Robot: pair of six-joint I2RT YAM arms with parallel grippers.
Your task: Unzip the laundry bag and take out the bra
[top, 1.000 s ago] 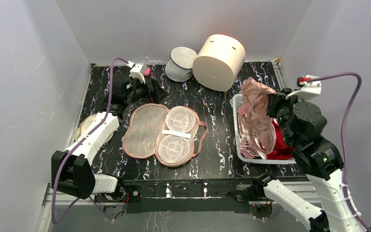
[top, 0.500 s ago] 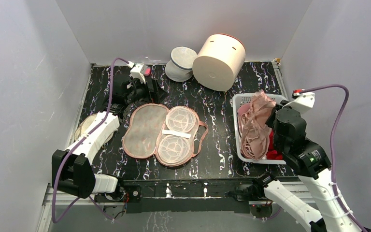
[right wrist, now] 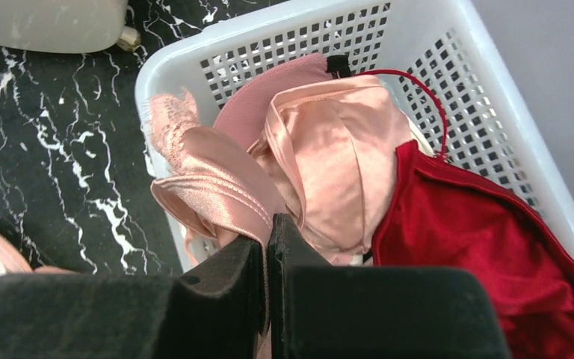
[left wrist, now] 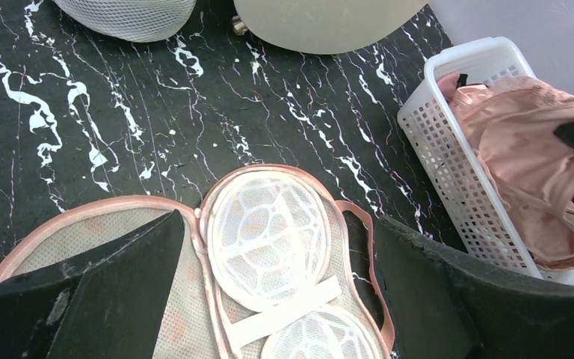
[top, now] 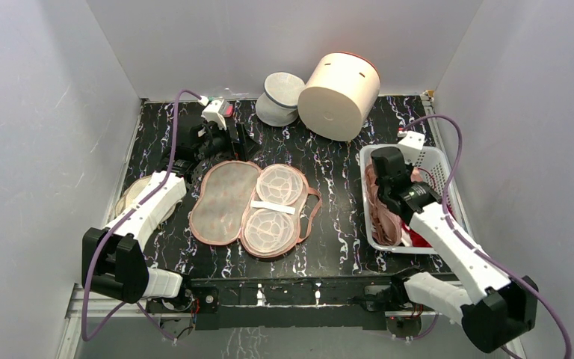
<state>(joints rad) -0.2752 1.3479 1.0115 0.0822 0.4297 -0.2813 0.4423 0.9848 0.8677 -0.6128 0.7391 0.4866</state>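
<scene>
The laundry bag (top: 224,200) lies unzipped and spread open on the black marbled table, its mesh lining up and two white cup frames on its right half. It also shows in the left wrist view (left wrist: 269,239). My left gripper (top: 223,146) hovers open and empty over the bag's far end (left wrist: 276,299). The salmon-pink satin bra (right wrist: 329,157) lies bunched in the white basket (right wrist: 493,90) at the right (top: 383,217). My right gripper (right wrist: 269,232) is shut on a fold of the bra, just above the basket (top: 390,200).
A dark red garment (right wrist: 478,254) lies in the basket beside the bra. A big cream cylinder (top: 338,84) and a white mesh pouch (top: 280,97) stand at the back. A round pale object (top: 128,196) lies under my left arm. Grey walls enclose the table.
My right gripper has come down and leftward with the bra, from held high over the basket to just above it. The left arm and the bag have not moved.
</scene>
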